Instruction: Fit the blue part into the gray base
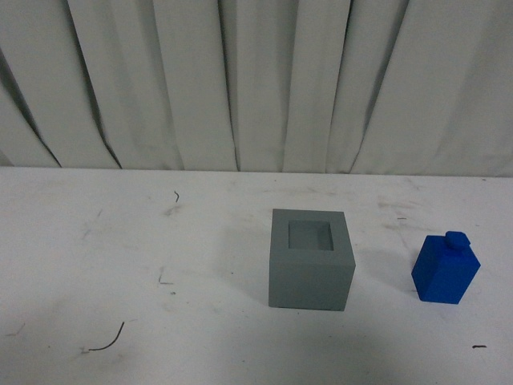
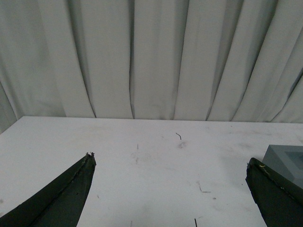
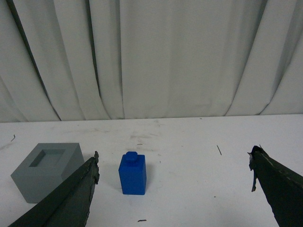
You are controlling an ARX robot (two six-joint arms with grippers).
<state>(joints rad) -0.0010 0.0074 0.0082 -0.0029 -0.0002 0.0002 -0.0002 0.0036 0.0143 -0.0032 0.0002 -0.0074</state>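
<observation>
The blue part [image 1: 446, 269] stands free, right of the gray base [image 1: 311, 277], recess [image 1: 311, 235] upward to receive it; left gripper [image 2: 170, 161] and right gripper [image 3: 174, 155] fingers spread, empty

This looks like a robotics lab test station: a plain white surface [image 1: 96, 265], scuffed and marked, backed by a pale pleated curtain [image 1: 240, 80], with two simple blocks on it, a gray base [image 1: 311, 277] and a blue part [image 1: 443, 275]
</observation>
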